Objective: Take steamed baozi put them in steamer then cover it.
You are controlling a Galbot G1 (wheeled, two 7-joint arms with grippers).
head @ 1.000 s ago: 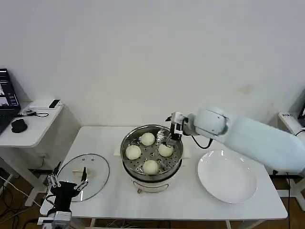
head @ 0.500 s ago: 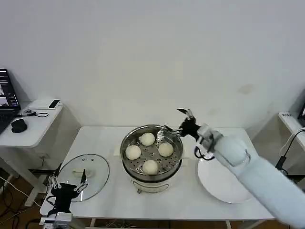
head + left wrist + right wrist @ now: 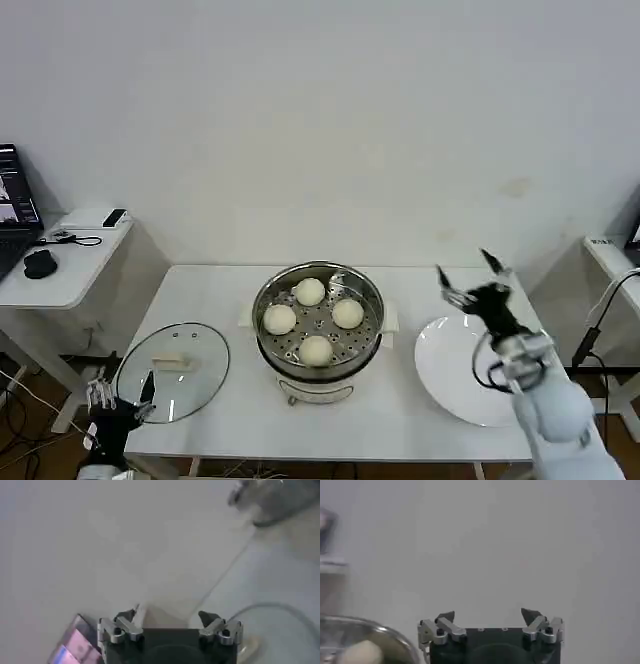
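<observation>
Several cream-white baozi (image 3: 347, 314) lie on the perforated tray inside the shiny steamer (image 3: 268, 299) at the table's middle. The glass cover (image 3: 205, 370) with its cream bar handle lies flat on the table to the steamer's left. My right gripper (image 3: 470, 276) hangs open and empty above the white plate, well right of the steamer; its wrist view shows the steamer's rim (image 3: 390, 633) and one baozi (image 3: 362, 652). My left gripper (image 3: 118, 403) is open and empty, high above the table's front left corner beside the cover.
A flat white plate (image 3: 452, 388) lies on the table's right part. A small side table (image 3: 60, 280) with a mouse and cables stands off to the left, a laptop at its edge. A wall lies close behind the table.
My right gripper has left the steamer, where it set down a baozi, and swung up and right over the plate. My left gripper has dropped lower and to the left.
</observation>
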